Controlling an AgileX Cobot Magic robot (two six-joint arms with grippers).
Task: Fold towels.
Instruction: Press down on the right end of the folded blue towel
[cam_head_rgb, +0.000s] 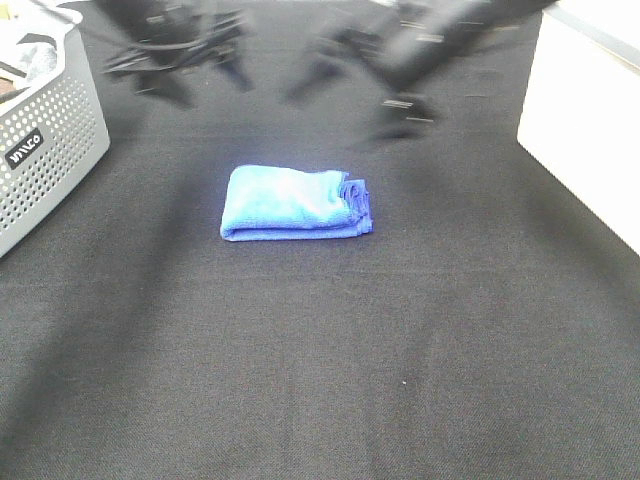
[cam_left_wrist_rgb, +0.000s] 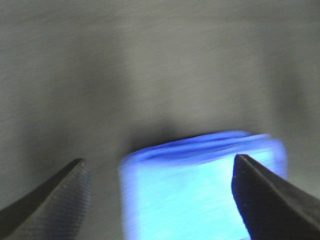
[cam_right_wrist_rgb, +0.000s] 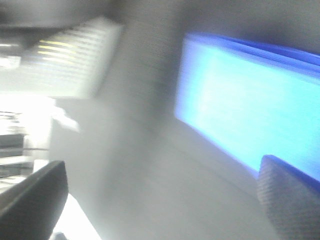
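Observation:
A blue towel (cam_head_rgb: 295, 203) lies folded into a small rectangle on the black table, its layered edges at the right end. Both arms are above the far side of the table and show as motion blur. My left gripper (cam_head_rgb: 175, 75) is behind and to the left of the towel, my right gripper (cam_head_rgb: 400, 110) roughly straight behind it. In the left wrist view the left gripper (cam_left_wrist_rgb: 157, 200) has its fingers wide apart, empty, with the towel (cam_left_wrist_rgb: 200, 185) below. In the right wrist view the right gripper (cam_right_wrist_rgb: 160, 200) is also wide open and empty, the towel (cam_right_wrist_rgb: 245, 110) beside it.
A grey perforated basket (cam_head_rgb: 45, 135) with cloth inside stands at the far left; it shows blurred in the right wrist view (cam_right_wrist_rgb: 75, 60). A white box (cam_head_rgb: 585, 130) stands at the far right. Black cloth covers the table (cam_head_rgb: 320, 380).

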